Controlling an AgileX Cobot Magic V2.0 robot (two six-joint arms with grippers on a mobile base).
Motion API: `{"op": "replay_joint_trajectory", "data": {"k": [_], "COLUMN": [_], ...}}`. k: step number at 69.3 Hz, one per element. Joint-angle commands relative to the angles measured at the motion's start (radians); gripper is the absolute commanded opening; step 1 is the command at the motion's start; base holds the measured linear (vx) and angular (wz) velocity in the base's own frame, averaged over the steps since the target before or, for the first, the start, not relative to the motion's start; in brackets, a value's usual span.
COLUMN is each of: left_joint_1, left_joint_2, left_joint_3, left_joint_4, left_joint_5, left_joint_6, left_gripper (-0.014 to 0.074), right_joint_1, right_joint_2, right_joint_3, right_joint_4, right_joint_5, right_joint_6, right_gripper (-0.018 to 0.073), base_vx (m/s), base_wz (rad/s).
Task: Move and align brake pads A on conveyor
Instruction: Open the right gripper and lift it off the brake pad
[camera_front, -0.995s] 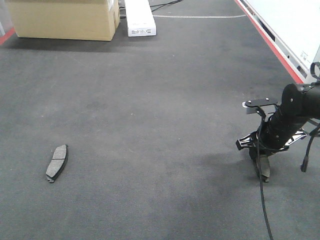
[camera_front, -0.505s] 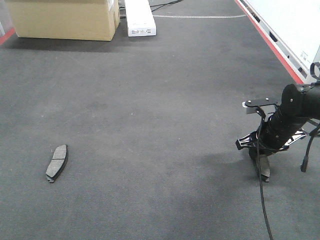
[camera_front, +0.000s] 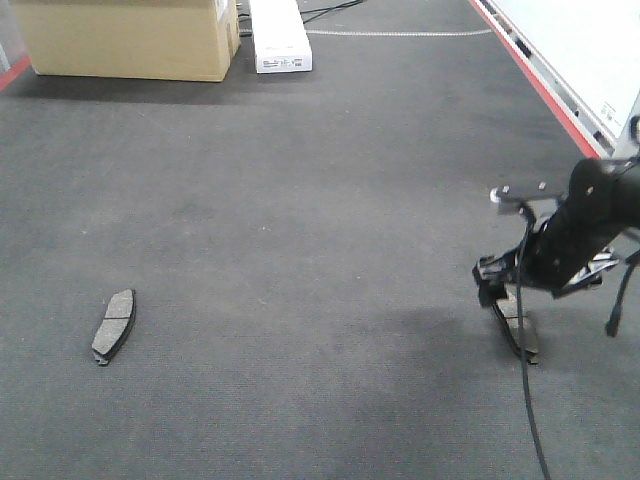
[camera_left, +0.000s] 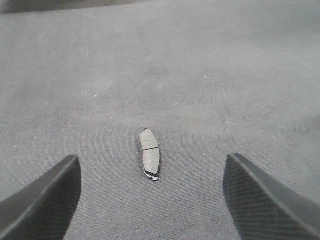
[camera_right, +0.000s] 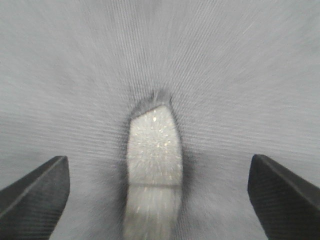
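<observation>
One brake pad A (camera_front: 114, 326) lies grey face up on the left of the dark felt conveyor (camera_front: 300, 200). The left wrist view shows that same pad (camera_left: 150, 159) lying lengthwise, centred ahead of my open left gripper (camera_left: 152, 172) and well below it. Another brake pad A (camera_front: 517, 322) lies at the right, under my right gripper (camera_front: 505, 300). In the blurred right wrist view this pad (camera_right: 154, 145) rests on the conveyor between the wide-apart fingers of the right gripper (camera_right: 158, 167), touching neither one.
A cardboard box (camera_front: 130, 40) and a white carton (camera_front: 278, 35) stand at the conveyor's far end. The red strip (camera_front: 540, 85) runs along the right edge, with a white panel (camera_front: 590, 50) beyond it. A black cable (camera_front: 525, 400) hangs from the right arm.
My right gripper has opened and released the right pad, which now lies flat with its grey face showing. The left pad has not moved.
</observation>
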Motion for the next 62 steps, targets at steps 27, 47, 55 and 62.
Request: {"op": "replay_joint_trajectory", "data": {"k": [27, 47, 55, 62], "left_joint_1": [-0.006, -0.006, -0.006, -0.006], "left_joint_2": [0.004, 0.004, 0.004, 0.004], "left_joint_3": [-0.020, -0.020, -0.020, -0.020], "left_joint_4": [-0.008, -0.008, -0.008, -0.008], "left_joint_5": [-0.062, -0.062, -0.062, -0.062], "left_joint_6": [0.000, 0.000, 0.000, 0.000], "left_gripper": [0.0540, 0.0540, 0.0540, 0.0540], "right_joint_1": [-0.005, -0.005, -0.005, -0.005], "right_joint_2": [-0.499, -0.828, -0.962, -1.060], "right_joint_3": [-0.035, 0.131, 0.261, 0.354], "right_joint_4": [0.056, 0.055, 0.049, 0.047], "right_joint_5": [0.024, 0.018, -0.040, -0.086], "right_joint_6": [-0.011, -0.019, -0.019, -0.021], "right_gripper": [0.0654, 0.0645, 0.0642, 0.0638], "base_vx": [0.00, 0.00, 0.00, 0.00], "base_wz": [0.00, 0.00, 0.00, 0.00]}}
